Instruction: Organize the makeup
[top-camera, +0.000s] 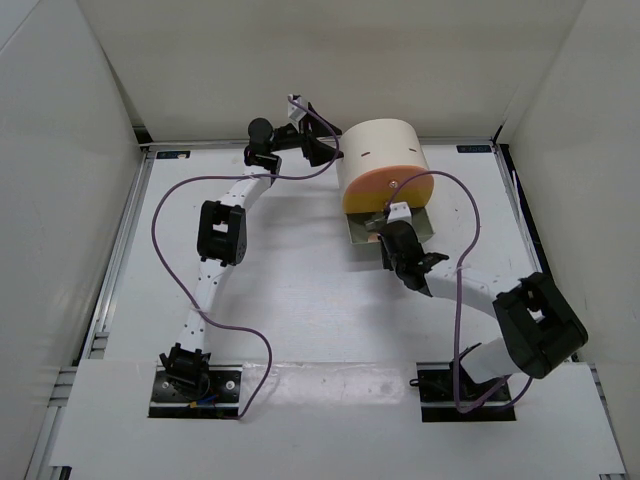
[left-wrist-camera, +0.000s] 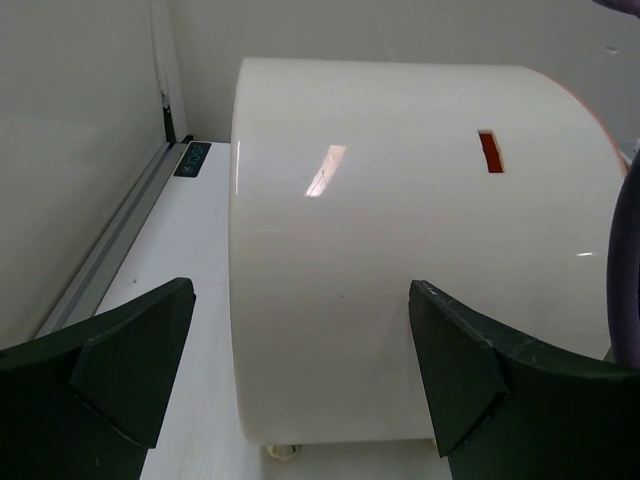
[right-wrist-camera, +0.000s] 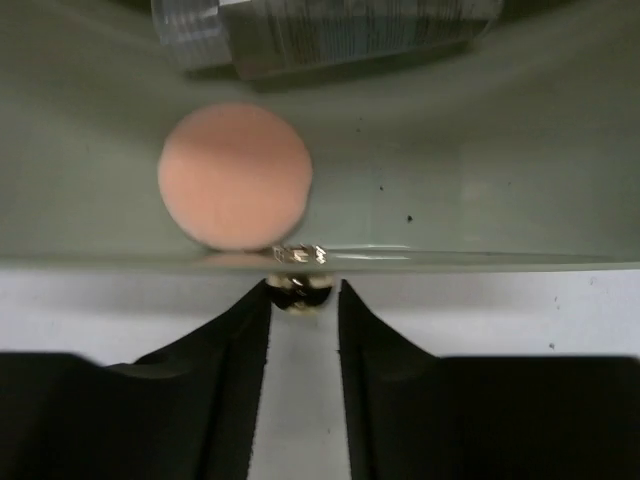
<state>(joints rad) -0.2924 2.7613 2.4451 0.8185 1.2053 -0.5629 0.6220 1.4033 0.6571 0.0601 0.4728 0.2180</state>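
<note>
I have my right tool (right-wrist-camera: 303, 288) clenched on the gold knob (right-wrist-camera: 300, 294) of the open drawer (right-wrist-camera: 480, 200) holding the peach puff (right-wrist-camera: 235, 175), and my left tool (left-wrist-camera: 300, 286) released, facing the cream cylinder box (left-wrist-camera: 400, 220).

Before the left gripper (left-wrist-camera: 300, 300), the cylinder box (left-wrist-camera: 400, 230) is smooth and glossy. Between the right gripper (right-wrist-camera: 304, 296) tips the knob (right-wrist-camera: 298, 281) is shiny metal; beyond, the peach puff (right-wrist-camera: 235, 175) looks matt.

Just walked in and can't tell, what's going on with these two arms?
The right gripper is shut on the gold knob of a drawer pulled out of the cream box. A peach puff and a clear bottle lie in it. The left gripper is open, facing the box's curved wall.
</note>
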